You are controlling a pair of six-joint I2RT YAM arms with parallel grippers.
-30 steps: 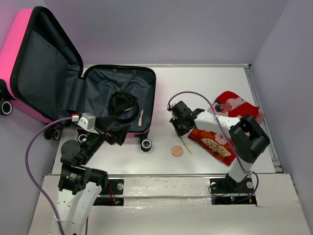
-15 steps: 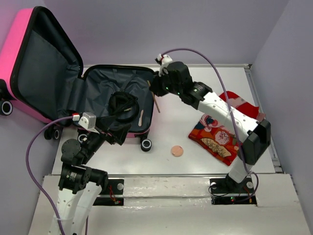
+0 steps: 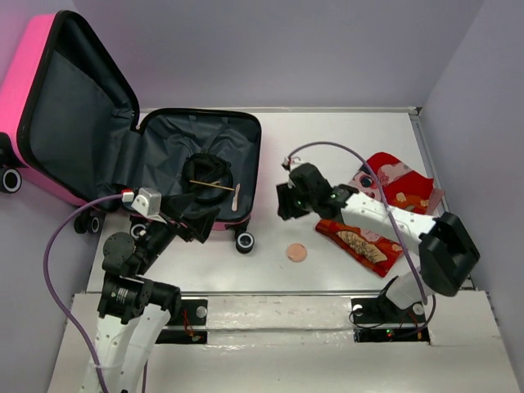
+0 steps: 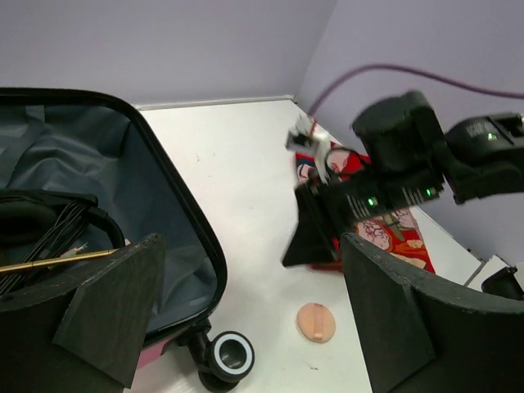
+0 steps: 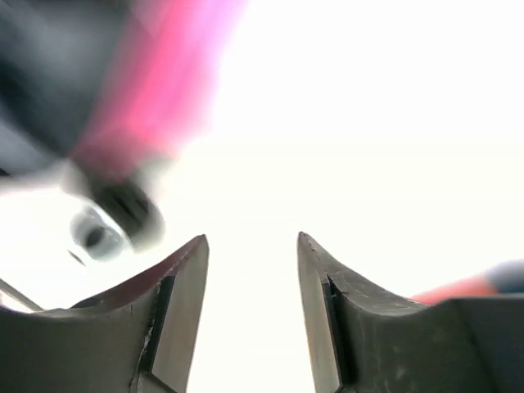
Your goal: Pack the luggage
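The luggage point(image 3: 168, 135) lies open on the left part of the table point(image 3: 327, 139). Its pink lid stands up and leans out beyond the table edge, and the grey-lined lower half lies flat. Inside the lower half I see a black coiled item point(image 3: 205, 168); strap or cable, I cannot tell. A thin golden stick point(image 3: 211, 185) lies across it, and a small white piece point(image 3: 237, 196) lies near the right rim. My left gripper point(image 3: 192, 223) hovers at the near rim of the luggage, jaws wide apart with nothing between them. My right gripper point(image 5: 252, 286) is just to the right of the luggage, over bare table, jaws apart and empty. Its own camera is strongly blurred, so I recognise only a pink smear and a black wheel point(image 3: 244, 241). A round tan disc point(image 3: 295, 252) lies on the table, right of this wheel. Further right of the luggage lies the red patterned cloth point(image 3: 360, 244). The right arm covers part of it, so I cannot tell if it is one piece or two.
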